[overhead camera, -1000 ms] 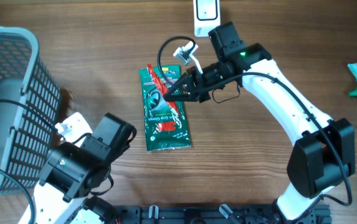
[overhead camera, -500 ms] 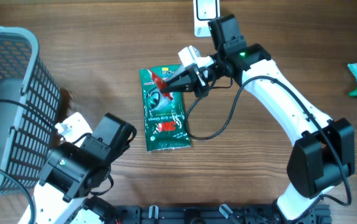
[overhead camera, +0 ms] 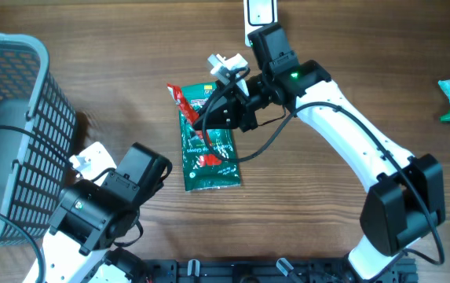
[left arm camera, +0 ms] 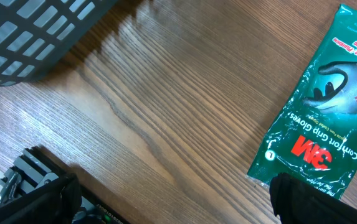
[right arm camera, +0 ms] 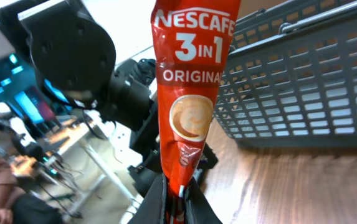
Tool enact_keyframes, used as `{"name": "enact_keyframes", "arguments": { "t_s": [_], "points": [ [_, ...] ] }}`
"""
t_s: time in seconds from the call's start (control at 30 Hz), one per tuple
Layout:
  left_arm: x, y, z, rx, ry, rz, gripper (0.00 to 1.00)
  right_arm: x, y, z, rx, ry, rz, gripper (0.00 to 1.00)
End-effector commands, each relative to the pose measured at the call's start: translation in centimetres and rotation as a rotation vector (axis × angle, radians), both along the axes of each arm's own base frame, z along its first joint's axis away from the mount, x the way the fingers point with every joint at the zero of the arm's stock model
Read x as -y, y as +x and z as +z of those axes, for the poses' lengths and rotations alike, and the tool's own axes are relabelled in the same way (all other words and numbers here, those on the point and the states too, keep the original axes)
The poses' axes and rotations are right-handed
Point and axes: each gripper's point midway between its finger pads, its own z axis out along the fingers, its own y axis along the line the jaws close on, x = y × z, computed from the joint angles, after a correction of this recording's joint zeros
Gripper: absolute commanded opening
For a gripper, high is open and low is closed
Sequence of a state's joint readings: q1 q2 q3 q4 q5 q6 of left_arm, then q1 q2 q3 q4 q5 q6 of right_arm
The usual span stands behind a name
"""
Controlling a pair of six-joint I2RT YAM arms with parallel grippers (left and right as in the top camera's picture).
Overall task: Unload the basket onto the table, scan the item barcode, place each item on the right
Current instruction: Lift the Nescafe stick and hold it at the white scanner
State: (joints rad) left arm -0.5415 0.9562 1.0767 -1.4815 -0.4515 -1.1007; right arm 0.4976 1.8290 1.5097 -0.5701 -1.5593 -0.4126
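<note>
Both jaws of your right gripper [right arm camera: 174, 198] clamp the middle of a red sachet [right arm camera: 189, 93] lettered Nescafé 3 in 1 Original above a coffee cup; it points toward ten o'clock over the green glove pack [overhead camera: 210, 161]. Your left gripper [left arm camera: 178, 208] gapes wide.

Right arm [overhead camera: 350, 141] reaches from the near-right corner out over the middle, and the right gripper [overhead camera: 209, 119] has its jaws pinched tight on a sachet [right arm camera: 187, 93]. Left arm [overhead camera: 91, 212] sits folded up at the near-left, left gripper [left arm camera: 177, 208] jaws spread wide.

Bright even light, soft shadows, blurred background
</note>
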Motion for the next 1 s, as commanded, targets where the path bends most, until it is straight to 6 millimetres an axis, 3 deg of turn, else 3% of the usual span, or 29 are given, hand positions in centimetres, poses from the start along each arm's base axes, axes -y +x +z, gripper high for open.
{"name": "enact_keyframes", "arguments": {
  "t_s": [0.0,0.23,0.5,0.8,0.97],
  "points": [
    [-0.2,0.1,0.2,0.011,0.006,0.002,1.0,0.7,-1.1,3.1,-0.134,-0.024,0.043,0.05],
    [-0.2,0.1,0.2,0.011,0.006,0.002,1.0,1.0,0.5,4.0,-0.259,-0.1,0.024,0.05],
    [-0.2,0.1,0.2,0.011,0.006,0.002,1.0,4.4,3.5,3.3,-0.5,-0.19,-0.087,0.05],
    [-0.2,0.1,0.2,0.011,0.006,0.002,1.0,6.0,3.8,2.4,-0.756,-0.283,-0.125,0.04],
    [-0.2,0.1,0.2,0.011,0.006,0.002,1.0,6.4,4.2,2.5,-0.758,-0.278,-0.137,0.05]
  ]
}}
